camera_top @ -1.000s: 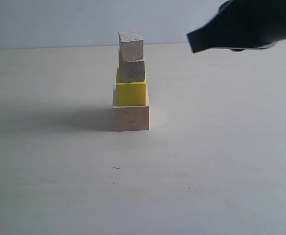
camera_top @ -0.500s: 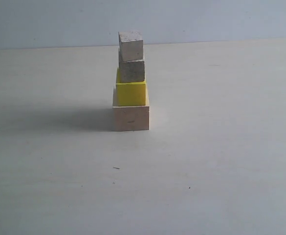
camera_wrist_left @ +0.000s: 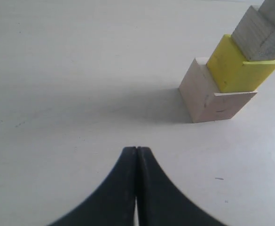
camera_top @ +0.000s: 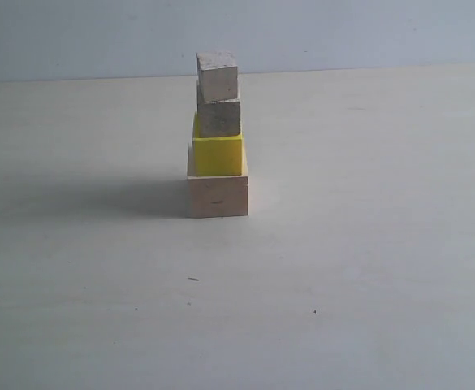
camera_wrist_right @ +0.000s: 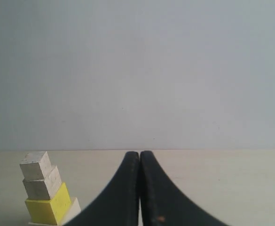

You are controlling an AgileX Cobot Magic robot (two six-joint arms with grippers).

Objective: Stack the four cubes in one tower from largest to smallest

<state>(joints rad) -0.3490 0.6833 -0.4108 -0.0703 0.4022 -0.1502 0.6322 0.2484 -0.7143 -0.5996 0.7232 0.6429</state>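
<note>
While both grippers are sitting closed, the tower [camera_top: 218,134] is standing upright on a pale table [camera_top: 367,268], its long axis running straight up. Four cubes are making it up, each resting on the one below. The largest cube [camera_top: 218,196], pale plain wood, is sitting at the base. The yellow cube [camera_top: 218,155] is resting on it, then a greyish cube [camera_top: 219,119], and the smallest cube [camera_top: 218,77], pale-faced with a worn grey top, is crowning the column. The upper two cubes are sitting slightly twisted against the yellow one, so the column's edges are stepping rather than lining up.

Bare tabletop is stretching wide on every side of the tower, widest in front of it. Behind the tower, well apart from it, the table's far edge is meeting a plain light wall [camera_top: 367,32]. A soft shadow [camera_top: 99,199] is lying on the table to the left of the tower's base in the exterior view.

The left gripper [camera_wrist_left: 136,150] is showing its two dark fingers pressed flat together, hanging over bare table, well apart from the tower's base. The right gripper [camera_wrist_right: 140,153] is likewise pinched shut, well apart from the tower.
</note>
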